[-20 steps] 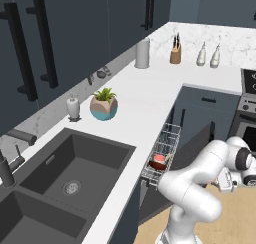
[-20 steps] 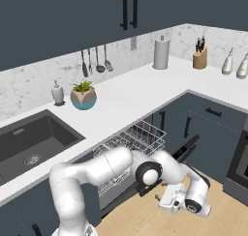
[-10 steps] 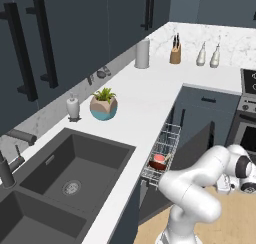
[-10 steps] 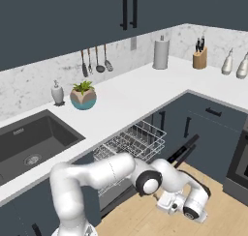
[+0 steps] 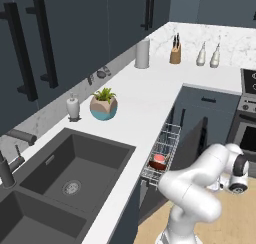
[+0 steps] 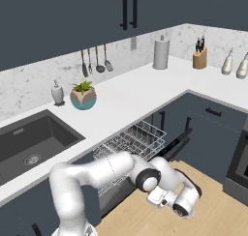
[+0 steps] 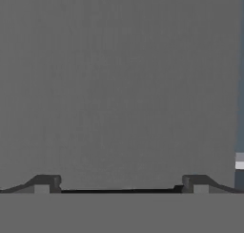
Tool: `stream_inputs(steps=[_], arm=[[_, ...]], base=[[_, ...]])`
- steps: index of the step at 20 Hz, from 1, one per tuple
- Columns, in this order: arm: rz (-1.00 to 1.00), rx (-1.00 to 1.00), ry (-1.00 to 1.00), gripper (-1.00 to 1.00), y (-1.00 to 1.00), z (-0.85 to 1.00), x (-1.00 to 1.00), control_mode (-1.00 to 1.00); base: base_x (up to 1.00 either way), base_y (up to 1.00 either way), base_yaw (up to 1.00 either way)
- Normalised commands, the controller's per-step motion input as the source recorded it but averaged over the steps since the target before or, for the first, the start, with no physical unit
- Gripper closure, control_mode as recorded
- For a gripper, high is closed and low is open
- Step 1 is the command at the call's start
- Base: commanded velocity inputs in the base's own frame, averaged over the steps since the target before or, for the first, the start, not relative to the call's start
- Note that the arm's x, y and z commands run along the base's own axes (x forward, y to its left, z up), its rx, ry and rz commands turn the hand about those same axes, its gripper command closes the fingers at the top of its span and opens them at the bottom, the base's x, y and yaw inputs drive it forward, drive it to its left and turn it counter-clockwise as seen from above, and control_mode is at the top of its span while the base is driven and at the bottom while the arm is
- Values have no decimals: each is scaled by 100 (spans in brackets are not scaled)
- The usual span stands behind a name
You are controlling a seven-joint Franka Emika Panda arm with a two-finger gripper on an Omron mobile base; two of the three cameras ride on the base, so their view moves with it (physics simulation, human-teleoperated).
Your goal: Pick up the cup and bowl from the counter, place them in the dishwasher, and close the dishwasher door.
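Note:
The dishwasher's silver wire rack (image 5: 164, 149) (image 6: 131, 138) is pulled out under the white counter (image 5: 145, 108). In the rack sits the cup (image 5: 159, 161), pale on top and reddish below. I cannot tell the bowl apart from it. The dark dishwasher door (image 5: 196, 140) (image 6: 177, 144) stands partly raised beside the rack. My hand (image 5: 234, 177) (image 6: 177, 202) hangs low by the floor, on the outer side of the door. My gripper (image 7: 121, 186) is open, its fingertips (image 7: 45, 183) wide apart, nothing between them, facing a flat grey panel close up.
A dark double sink (image 5: 60, 180) lies to the left, with a soap dispenser (image 5: 73, 108) and a teal-and-beige plant pot (image 5: 104, 106) behind it. A paper-towel roll (image 5: 142, 53) and knife block (image 5: 175, 53) stand at the far corner. The oven (image 5: 246, 123) is at right over wooden floor (image 6: 213, 201).
My hand has sunk slightly lower beside the door. The jaws have stayed wide open. Rack and cup have not visibly moved; the door has been raised a little.

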Motion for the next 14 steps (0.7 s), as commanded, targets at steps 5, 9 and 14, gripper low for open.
stream_inputs(steps=[5,9,14], arm=[[-2,2,-18,-100,100,62,61,-100],[0,0,-11,-100,100,47,66,-100],[0,0,-3,-100,100,21,76,-100]], base=[[0,0,0],[0,0,0],[0,0,0]])
